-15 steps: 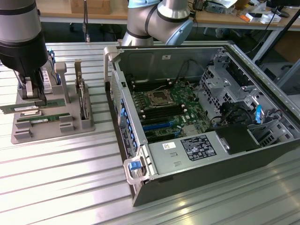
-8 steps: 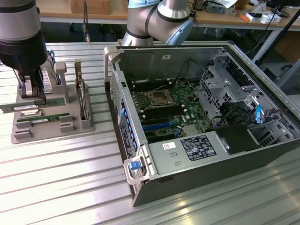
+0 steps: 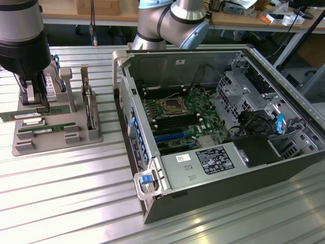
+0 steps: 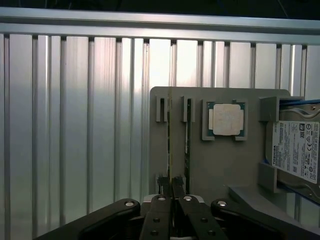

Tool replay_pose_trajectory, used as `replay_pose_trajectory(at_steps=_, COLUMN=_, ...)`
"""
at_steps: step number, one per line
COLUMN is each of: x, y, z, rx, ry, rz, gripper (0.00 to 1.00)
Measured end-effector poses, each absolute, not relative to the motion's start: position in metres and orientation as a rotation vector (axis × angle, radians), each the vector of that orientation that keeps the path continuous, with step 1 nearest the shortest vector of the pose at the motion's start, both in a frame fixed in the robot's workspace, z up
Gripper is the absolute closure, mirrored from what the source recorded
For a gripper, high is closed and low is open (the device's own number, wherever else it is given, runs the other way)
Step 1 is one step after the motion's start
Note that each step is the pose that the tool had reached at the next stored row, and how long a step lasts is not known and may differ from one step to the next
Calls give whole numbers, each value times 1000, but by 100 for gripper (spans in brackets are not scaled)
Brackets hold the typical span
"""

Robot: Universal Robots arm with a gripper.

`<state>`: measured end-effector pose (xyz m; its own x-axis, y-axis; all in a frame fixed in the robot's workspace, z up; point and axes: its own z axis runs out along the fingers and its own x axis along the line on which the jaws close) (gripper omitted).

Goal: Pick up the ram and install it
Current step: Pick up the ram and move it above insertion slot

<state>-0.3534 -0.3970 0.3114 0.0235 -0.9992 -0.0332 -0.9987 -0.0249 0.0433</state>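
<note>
1. The end effector (image 4: 170,186) is clenched on the ram (image 4: 169,145), which is held on edge above a holder (image 4: 220,165) slot, so its thin faces can be pinched.
2. A second stick (image 4: 187,140) is kept in the next slot. The processor (image 4: 226,120) and drive (image 4: 297,150) are seated in their own recesses.
3. The holder is set on the worktop (image 3: 66,193), to the exterior view's left of the open case (image 3: 162,63).
4. White labels are seen on the drive and the power supply (image 3: 213,161), but their print cannot be read.

We're in a robotics lab here: slotted aluminium worktop (image 3: 61,193), opened computer case (image 3: 162,63), cluttered benches (image 3: 61,11) behind.
</note>
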Motion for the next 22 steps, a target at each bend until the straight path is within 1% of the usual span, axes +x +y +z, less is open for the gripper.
replay_pose_trajectory(at_steps=22, x=-353, y=-397, z=323, rx=2242, ry=-2188, rz=-85, gripper=88)
